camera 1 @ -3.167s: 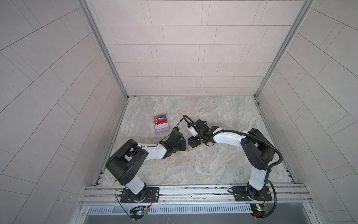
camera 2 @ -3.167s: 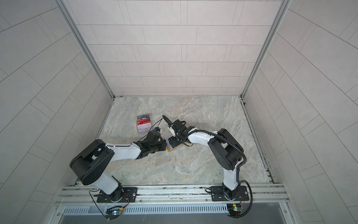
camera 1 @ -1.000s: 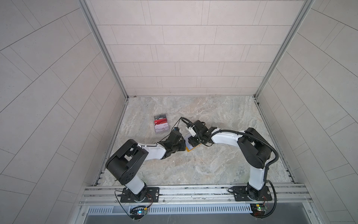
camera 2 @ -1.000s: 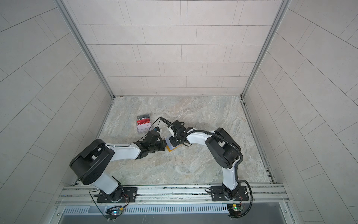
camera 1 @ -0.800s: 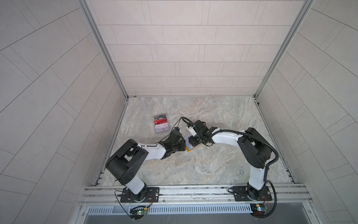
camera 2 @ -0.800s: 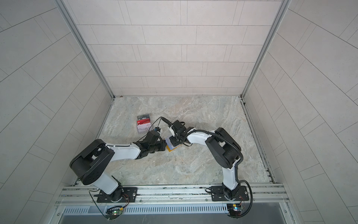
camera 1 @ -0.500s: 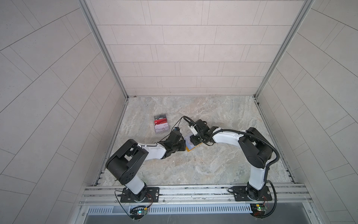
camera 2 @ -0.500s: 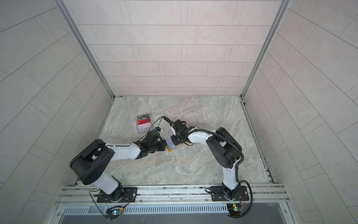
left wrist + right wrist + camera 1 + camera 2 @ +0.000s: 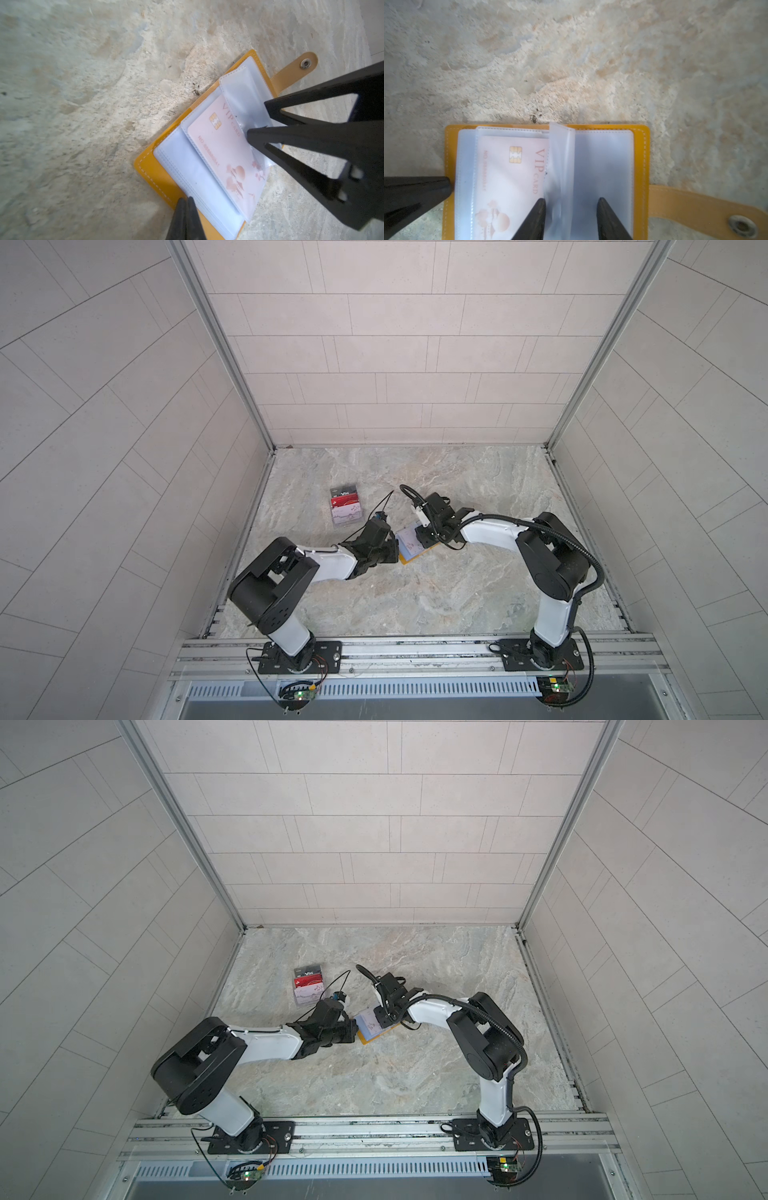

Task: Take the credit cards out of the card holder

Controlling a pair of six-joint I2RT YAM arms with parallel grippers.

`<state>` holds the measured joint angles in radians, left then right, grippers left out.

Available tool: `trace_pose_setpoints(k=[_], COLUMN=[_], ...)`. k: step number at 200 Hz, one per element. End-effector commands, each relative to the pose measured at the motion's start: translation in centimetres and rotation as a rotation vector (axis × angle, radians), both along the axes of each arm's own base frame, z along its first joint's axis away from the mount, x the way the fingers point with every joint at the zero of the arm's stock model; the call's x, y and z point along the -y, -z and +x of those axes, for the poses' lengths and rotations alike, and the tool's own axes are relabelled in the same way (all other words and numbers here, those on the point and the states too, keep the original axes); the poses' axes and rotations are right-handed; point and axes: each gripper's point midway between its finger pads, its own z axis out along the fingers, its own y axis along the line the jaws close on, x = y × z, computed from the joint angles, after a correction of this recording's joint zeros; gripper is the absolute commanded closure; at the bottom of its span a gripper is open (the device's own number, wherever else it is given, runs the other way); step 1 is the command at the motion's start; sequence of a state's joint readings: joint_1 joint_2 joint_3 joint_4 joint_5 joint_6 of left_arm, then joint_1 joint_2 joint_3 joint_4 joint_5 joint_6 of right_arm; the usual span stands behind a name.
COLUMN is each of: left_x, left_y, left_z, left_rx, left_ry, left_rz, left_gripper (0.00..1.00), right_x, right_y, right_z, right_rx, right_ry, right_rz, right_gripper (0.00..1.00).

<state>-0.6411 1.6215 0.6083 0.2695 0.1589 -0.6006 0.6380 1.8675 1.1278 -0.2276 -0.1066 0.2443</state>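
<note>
Marble tabletop, card holder, card lettered "VIP CARD"

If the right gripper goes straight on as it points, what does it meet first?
Probably the upright clear sleeve between the right gripper's open jaws, then the card holder beneath; depth is unclear.

Pale grey tiled walls rise on three sides between aluminium corner posts around a beige-grey marbled bench, evenly lit, with an aluminium rail along its front edge.
</note>
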Motion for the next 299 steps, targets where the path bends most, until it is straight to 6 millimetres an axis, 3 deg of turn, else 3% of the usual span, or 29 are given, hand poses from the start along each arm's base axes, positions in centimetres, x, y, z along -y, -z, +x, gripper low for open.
trace_pose_setpoints(k=[1,93,162,228,299], left_x=[-1.6,-1.6,-1.5,-1.6,-0.9], left_y=[2.6,2.8,2.7,2.6,2.3], left_z=[-1.6,-1.8,-1.7,-1.4,-0.3], left_rx=[-0.095,-0.101,-0.098,-0.094,-0.100], left_ry=[0.010,0.018,0.032,0.050,0.111], left_rz=[0.094,0.100,0.106,0.137,0.156], left_gripper=[1.00,1.00,1.00,1.00,1.00], right_x=[1.8,4.8,5.9,-0.1,-1.9], right_y=[-0.6,-2.7,-5.8,-5.7,-2.3], right_z=[-0.4,-0.1,-0.1,-2.2,-1.8], right_rx=[0.001,0.043,0.089,-0.151,-0.252], right_ry=[0.034,0.095,0.110,-0.078,-0.028], right_rz=[-0.044,-0.087,-0.110,0.111,0.182], right_gripper=[0.57,0.58,0.60,0.62,0.61])
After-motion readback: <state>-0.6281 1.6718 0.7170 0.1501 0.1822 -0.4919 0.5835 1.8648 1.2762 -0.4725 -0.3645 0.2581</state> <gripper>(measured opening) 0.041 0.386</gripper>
